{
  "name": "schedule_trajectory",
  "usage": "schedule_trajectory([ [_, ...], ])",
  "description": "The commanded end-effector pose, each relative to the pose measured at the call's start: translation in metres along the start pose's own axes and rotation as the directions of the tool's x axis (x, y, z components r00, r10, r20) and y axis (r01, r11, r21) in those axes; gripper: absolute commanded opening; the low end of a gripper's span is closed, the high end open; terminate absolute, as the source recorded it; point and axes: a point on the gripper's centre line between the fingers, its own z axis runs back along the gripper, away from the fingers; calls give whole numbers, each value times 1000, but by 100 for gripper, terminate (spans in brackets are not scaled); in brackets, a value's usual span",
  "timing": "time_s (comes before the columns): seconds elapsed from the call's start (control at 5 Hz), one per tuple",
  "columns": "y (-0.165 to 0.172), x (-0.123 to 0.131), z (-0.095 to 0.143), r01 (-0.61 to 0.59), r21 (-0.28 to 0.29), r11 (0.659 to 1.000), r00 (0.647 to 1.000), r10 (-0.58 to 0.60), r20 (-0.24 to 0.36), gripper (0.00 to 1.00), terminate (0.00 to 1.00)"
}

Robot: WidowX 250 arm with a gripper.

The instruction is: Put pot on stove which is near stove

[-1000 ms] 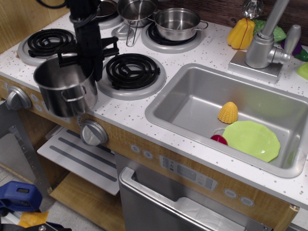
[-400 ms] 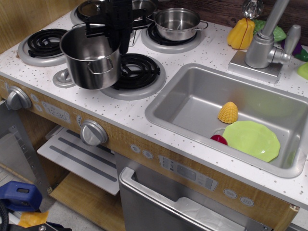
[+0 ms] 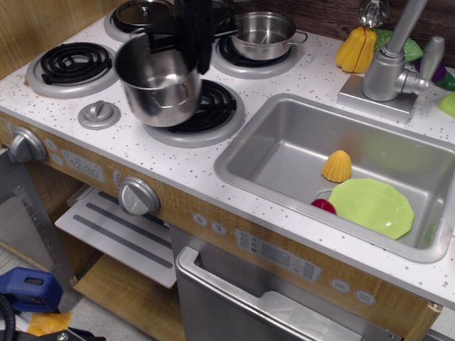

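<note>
The pot is a tall shiny steel cylinder with a small loop handle. It hangs in the air over the left part of the front right stove burner, a black spiral coil in a silver-grey ring. My black gripper comes down from the top edge and is shut on the pot's far rim. The burner's left half is hidden behind the pot.
A stove knob sits on the counter left of the burner. The front left burner is bare. A shallower steel pan sits on the back right burner. The sink holds a green plate and toy food. The faucet stands behind.
The gripper has carried the pot up and to the right, from over the counter's front left edge to above the front right burner. The knob is now uncovered.
</note>
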Motion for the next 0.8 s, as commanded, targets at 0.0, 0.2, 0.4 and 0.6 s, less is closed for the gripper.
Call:
schedule_trajectory([
  [0.0,18,-7,8,49,36,998,998,-48,-40,0,0],
  [0.2,18,-5,7,60,24,998,996,-58,-62,0,0],
  [0.4,23,-10,4,77,43,996,994,-73,-86,0,0],
  [0.6,30,-13,3,86,72,994,992,-79,-100,0,0],
])
